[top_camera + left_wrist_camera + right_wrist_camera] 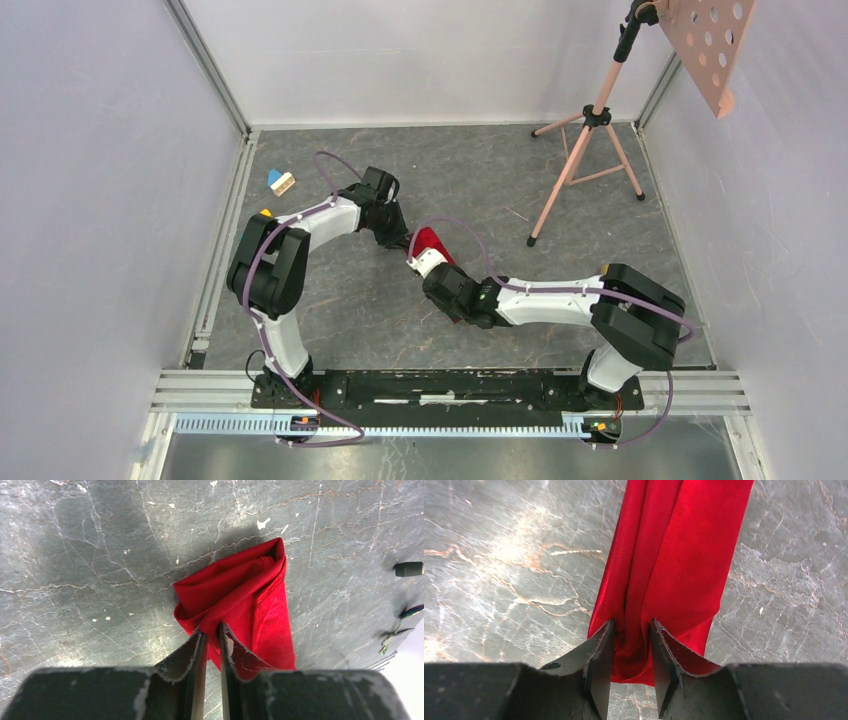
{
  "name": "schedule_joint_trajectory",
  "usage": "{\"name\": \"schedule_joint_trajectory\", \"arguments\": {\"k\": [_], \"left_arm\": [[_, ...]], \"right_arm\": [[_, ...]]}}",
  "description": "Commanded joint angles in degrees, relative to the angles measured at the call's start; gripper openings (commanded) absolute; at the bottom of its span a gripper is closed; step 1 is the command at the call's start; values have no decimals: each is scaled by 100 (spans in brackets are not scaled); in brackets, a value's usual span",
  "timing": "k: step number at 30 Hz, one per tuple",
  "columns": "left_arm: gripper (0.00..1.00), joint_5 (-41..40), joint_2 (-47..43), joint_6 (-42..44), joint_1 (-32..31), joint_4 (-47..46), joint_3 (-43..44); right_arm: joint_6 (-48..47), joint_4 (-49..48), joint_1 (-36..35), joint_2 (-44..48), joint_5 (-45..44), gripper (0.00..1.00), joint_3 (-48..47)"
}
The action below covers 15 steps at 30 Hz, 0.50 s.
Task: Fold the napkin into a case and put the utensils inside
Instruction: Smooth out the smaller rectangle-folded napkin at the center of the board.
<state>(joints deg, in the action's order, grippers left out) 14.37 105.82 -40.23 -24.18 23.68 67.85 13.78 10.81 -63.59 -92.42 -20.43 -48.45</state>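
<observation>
**Top external view.** The grey marbled table (350, 310) is enclosed by pale walls. The left gripper (398, 240) and the right gripper (422, 262) meet near the centre of the frame. The red napkin (433, 240) lies bunched between them, and only a small patch of it shows past the arms. From this height the finger openings cannot be told. Two small toy blocks (281, 181) sit together in the upper left of the tabletop, well apart from the cloth. A pink tripod stand (590, 150) occupies the upper right, just below a perforated board (710, 40) in the corner.

**Left wrist view.** The left gripper (210, 639) appears at lower centre. Its fingers (196, 652) are set narrow and nipped on a raised fold at the near end of the napkin (245, 595). The cloth runs from there towards the upper right of the frame as a folded, tube-like strip lying on the table (90, 570).

**Right wrist view.** The right gripper (631, 645) appears at lower centre. Its fingers (600, 650) are part open around a gathered pleat of the napkin (684, 545). The cloth extends straight up to the top edge in long creases, over the table (499, 570).
</observation>
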Motion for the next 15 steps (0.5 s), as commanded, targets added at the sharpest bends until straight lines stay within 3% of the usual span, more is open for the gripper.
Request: {"name": "schedule_joint_trajectory", "arguments": {"k": [1,9,12,15], "left_arm": [[19,-145,41,80,13,-195,123],[20,-90,-258,104,43,-140,-50],[21,51,-332,36,79,-204,-125],[21,122,-325,-16,90,-289,-199]], "right_arm": [[83,-47,24,370,-104,38,161],[226,-697,811,847,1249,73,-195],[226,-947,1341,592,1580,72,-355],[224,-1036,1648,99,1768,58,-792]]}}
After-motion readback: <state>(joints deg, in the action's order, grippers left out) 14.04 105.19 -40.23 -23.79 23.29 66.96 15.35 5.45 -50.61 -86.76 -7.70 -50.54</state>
